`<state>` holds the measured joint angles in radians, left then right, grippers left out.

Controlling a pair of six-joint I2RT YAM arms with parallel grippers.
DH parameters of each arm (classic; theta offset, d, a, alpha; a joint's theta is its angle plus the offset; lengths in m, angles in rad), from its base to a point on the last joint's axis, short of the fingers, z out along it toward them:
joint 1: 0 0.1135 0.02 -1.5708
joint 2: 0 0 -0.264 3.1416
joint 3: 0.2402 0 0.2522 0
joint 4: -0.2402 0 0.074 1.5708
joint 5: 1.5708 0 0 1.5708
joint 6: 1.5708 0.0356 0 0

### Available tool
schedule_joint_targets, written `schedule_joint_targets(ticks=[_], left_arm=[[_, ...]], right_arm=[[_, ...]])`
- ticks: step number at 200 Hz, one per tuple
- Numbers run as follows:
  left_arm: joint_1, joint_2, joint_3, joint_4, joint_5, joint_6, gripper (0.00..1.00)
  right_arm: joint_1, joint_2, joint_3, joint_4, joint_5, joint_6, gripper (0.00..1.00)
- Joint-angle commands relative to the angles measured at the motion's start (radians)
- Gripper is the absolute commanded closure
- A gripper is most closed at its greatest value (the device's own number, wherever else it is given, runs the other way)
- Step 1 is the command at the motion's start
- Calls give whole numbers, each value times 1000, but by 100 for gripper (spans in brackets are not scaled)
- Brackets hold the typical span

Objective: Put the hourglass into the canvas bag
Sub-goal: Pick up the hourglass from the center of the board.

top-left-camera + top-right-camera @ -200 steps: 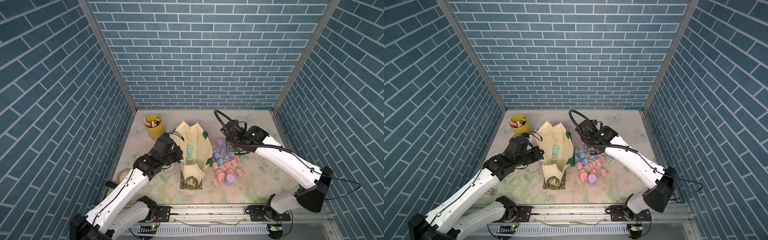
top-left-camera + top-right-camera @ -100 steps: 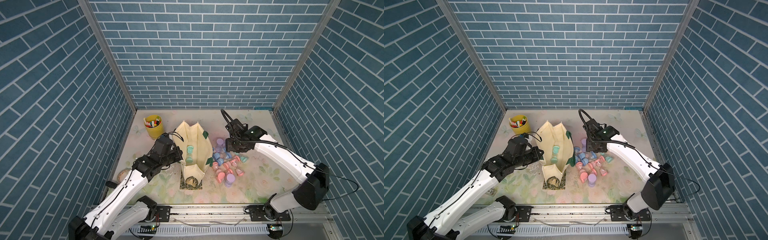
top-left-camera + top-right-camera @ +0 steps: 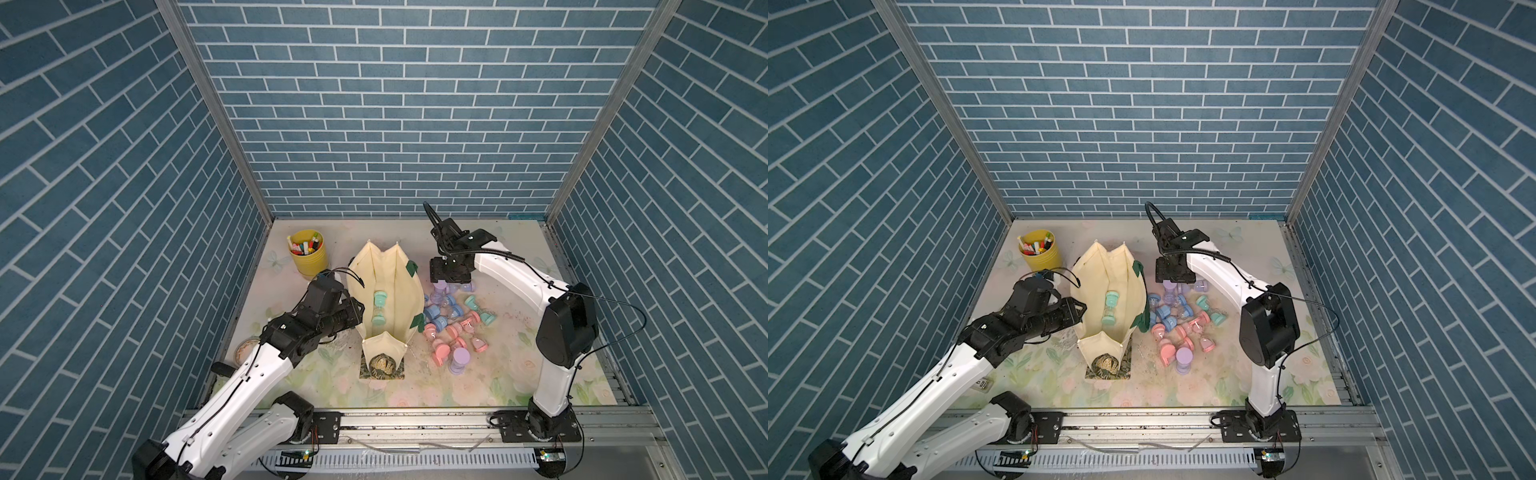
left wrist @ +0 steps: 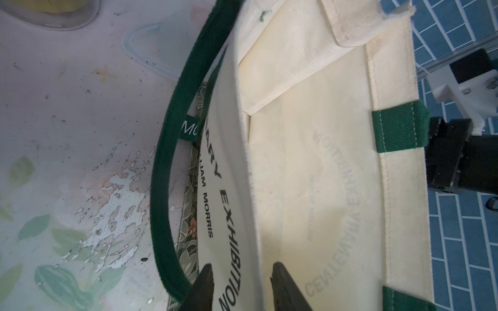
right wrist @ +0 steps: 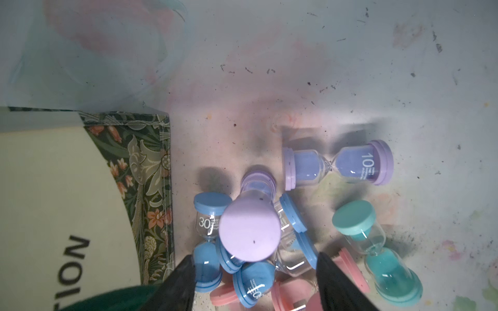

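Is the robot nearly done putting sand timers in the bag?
One teal hourglass lies inside the canvas bag. The right pincer hovers open over a purple hourglass, holding nothing; the left pincer is open astride the bag's edge. The pile of hourglasses beside the bag is left.

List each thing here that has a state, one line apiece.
canvas bag: mouth open.
teal hourglass: lying inside the bag.
left gripper: open, jaws astride the bag's wall.
right gripper: open, empty, above the loose hourglasses.
lilac hourglass: upright among them.
second lilac hourglass: lying on its side.
yellow pen cup: upright, full.
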<state>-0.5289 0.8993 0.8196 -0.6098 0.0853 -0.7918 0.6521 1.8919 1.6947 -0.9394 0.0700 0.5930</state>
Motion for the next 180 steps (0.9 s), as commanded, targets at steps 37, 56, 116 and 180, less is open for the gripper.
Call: schedule_joint_targets(ticks=[37, 56, 116, 180], left_arm=[[-5, -15, 28, -65, -30, 14, 59], [-5, -15, 27, -67, -30, 14, 58], [-5, -13, 28, -57, -19, 14, 56], [-5, -39, 22, -62, -20, 14, 51]], right_arm=[[-2, 121, 78, -67, 36, -29, 29], [-3, 144, 83, -65, 39, -26, 30], [-1, 196, 86, -55, 33, -19, 39], [-2, 168, 53, -39, 35, -1, 73]])
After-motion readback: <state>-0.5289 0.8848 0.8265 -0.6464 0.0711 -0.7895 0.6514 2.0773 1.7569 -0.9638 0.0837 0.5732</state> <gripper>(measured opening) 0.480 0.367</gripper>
